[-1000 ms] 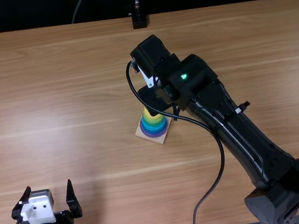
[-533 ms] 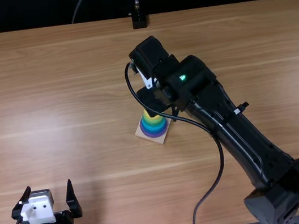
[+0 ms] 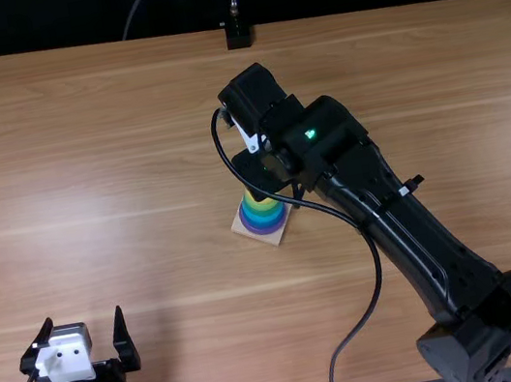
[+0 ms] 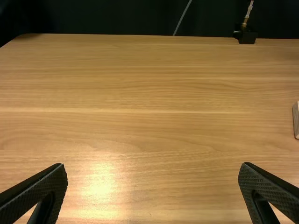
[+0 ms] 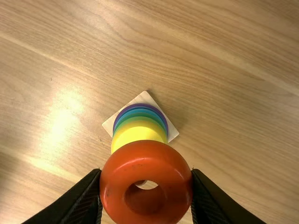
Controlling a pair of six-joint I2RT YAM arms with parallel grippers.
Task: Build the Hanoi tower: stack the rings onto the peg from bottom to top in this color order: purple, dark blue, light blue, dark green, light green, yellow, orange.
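Note:
In the top view my right gripper [image 3: 257, 173] hangs over the far side of the ring stack [image 3: 263, 217], whose square wooden base [image 3: 273, 238] sits mid-table. The right wrist view has the orange ring [image 5: 146, 156] pinched by my right gripper [image 5: 146, 172], above and partly covering the yellow ring [image 5: 138, 134]. Green, blue and purple rings [image 5: 122, 112] are under the yellow one; the peg is not clearly distinguishable. My left gripper [image 3: 83, 320] stands open at the near left; in the left wrist view the same gripper [image 4: 153, 165] holds nothing.
The right arm [image 3: 419, 232] stretches diagonally across the near right, its loose cable [image 3: 379, 273] looping beside it. A black stand [image 3: 237, 33] is at the far edge of the table [image 3: 87, 180].
The right gripper and its wrist have shifted slightly to the left in the top view. The left arm and the stack's base stay where they were.

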